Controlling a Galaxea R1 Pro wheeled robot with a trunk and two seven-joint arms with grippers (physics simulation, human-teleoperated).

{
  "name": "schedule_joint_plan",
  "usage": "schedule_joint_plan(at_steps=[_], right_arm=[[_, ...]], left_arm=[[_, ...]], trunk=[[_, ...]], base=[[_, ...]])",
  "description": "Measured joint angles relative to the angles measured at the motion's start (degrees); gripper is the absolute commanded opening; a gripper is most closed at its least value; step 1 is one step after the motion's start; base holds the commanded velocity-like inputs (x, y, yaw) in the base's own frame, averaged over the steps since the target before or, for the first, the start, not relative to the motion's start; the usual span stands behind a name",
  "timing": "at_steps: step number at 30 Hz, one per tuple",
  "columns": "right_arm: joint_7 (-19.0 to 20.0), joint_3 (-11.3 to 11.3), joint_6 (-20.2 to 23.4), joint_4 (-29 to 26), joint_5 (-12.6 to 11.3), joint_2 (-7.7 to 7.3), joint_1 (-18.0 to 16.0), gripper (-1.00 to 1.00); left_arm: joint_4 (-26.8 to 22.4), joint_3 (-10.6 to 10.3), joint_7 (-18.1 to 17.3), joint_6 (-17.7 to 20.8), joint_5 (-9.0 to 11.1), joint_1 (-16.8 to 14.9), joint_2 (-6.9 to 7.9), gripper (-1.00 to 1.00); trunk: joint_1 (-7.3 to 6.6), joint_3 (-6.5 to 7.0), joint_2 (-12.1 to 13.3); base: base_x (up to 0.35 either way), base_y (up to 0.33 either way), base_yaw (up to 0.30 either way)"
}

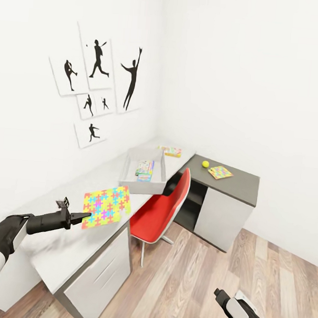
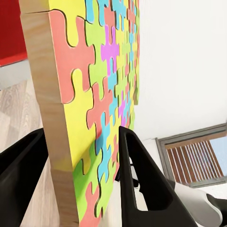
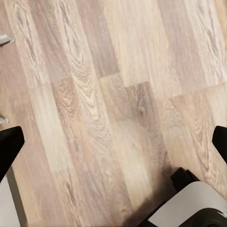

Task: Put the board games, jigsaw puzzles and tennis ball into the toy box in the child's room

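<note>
- Above the near end of the table [image 1: 70, 252], the left gripper [image 1: 86, 216] pinches one jigsaw puzzle [image 1: 106, 205] by its edge: a thin square, yellow, pink, blue, green.
- Low over the floor [image 1: 207, 277], the right gripper [image 3: 113, 142] is spread wide.

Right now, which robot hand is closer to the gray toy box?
The left. The left gripper is up over the table, holding a jigsaw puzzle just short of the toy box. The right gripper hangs low over the wood floor, well away from it.
</note>
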Motion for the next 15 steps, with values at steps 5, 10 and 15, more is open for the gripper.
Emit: schedule_joint_plan(at_steps=[5,10,15], right_arm=[[-0.01,0.00,0.19,-0.04,0.00,0.01,0.01,1.00],[0.00,-0.05,0.12,-0.04,-0.01,-0.02,0.01,1.00],[0.00,-0.06,0.05,-0.04,-0.01,-0.01,0.01,1.00]], left_arm=[[0.01,0.00,0.00,-0.08,-0.01,-0.01,-0.02,-1.00],[0.01,0.03,0.00,-0.09,-0.02,-0.01,-0.02,-1.00],[0.01,0.07,0.00,-0.09,-0.03,-0.01,-0.02,-1.00]], trunk=[[0.00,0.04,0.00],[0.00,0.04,0.00],[0.00,0.05,0.01]], base=[[0.234,-0.216,0.034],[0.235,-0.215,0.002],[0.235,-0.215,0.000]])
